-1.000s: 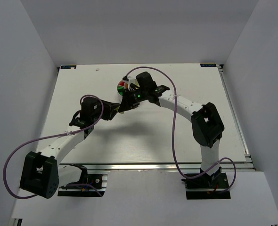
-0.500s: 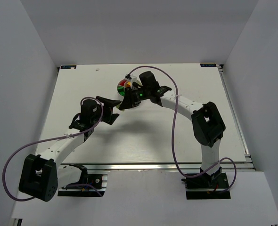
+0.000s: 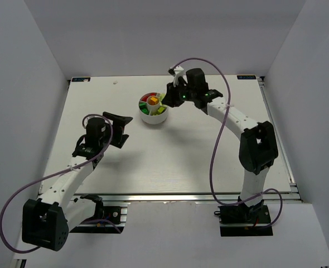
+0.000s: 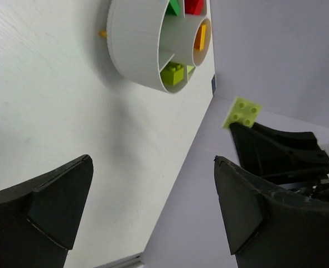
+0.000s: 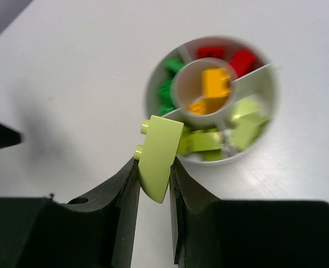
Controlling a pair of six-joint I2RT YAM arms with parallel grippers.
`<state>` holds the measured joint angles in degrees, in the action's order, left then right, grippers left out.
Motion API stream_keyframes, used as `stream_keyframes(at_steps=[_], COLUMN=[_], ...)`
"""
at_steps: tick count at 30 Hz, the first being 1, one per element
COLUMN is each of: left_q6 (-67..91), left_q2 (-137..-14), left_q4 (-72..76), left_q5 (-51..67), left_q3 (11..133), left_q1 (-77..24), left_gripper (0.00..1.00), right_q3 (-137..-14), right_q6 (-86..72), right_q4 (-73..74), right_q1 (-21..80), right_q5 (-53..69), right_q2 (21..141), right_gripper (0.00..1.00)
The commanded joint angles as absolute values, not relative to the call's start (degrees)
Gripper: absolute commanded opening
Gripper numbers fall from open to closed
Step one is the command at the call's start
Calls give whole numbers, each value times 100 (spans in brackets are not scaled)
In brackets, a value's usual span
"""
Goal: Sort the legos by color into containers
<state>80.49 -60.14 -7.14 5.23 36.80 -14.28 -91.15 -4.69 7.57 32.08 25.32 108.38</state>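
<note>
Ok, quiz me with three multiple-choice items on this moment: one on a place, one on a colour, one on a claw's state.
1. Where does the orange-yellow brick lie?
A) central cup
B) bare table
C) left claw

2. What colour is the brick in the right claw?
A) red
B) pale lime
C) dark green

3. The left claw is:
A) open, empty
B) shut on a red brick
C) gripping the dish

Answers:
1 A, it sits inside the middle cup of the dish.
2 B, the right wrist view shows pale lime clamped there.
3 A, its jaws stand wide with nothing between them.
</note>
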Motion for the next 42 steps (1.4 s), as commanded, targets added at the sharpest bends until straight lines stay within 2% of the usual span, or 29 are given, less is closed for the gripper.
stream_keyframes(at_steps=[1, 9, 18, 24, 28, 38, 42], left_q6=[7699, 7726, 7726, 7725, 7699, 7726, 7769], left_q2=[-5722, -5151, -4799, -4807, -4843, -4755, -4685], left_q4=[-1151, -1353, -1661, -1679, -1670, -1810, -1837], left_q5=[439, 413, 387, 413, 422, 422, 396], left_q3=[3763, 3305, 3050, 3006, 3006, 2988, 2953], left_q1=[-1266, -1187, -1116, -1090, -1072, -1063, -1063], left_gripper=[98, 98, 98, 98, 98, 98, 98], right_q3=[-9667, -10643, -10872, -10898, -10995, -11153, -11145], right_q6=[526, 861, 870, 896, 905, 914, 905], right_q4=[756, 826, 721, 694, 686, 589, 589], right_q1=[2980, 2909, 2900, 2900, 2909, 2909, 2909], right_q5=[1934, 1934, 2136, 2188, 2188, 1987, 1995], right_q2=[10977, 11900, 12375, 12507, 12621, 12867, 12867], right_gripper=[0, 0, 6, 15, 25, 38, 51])
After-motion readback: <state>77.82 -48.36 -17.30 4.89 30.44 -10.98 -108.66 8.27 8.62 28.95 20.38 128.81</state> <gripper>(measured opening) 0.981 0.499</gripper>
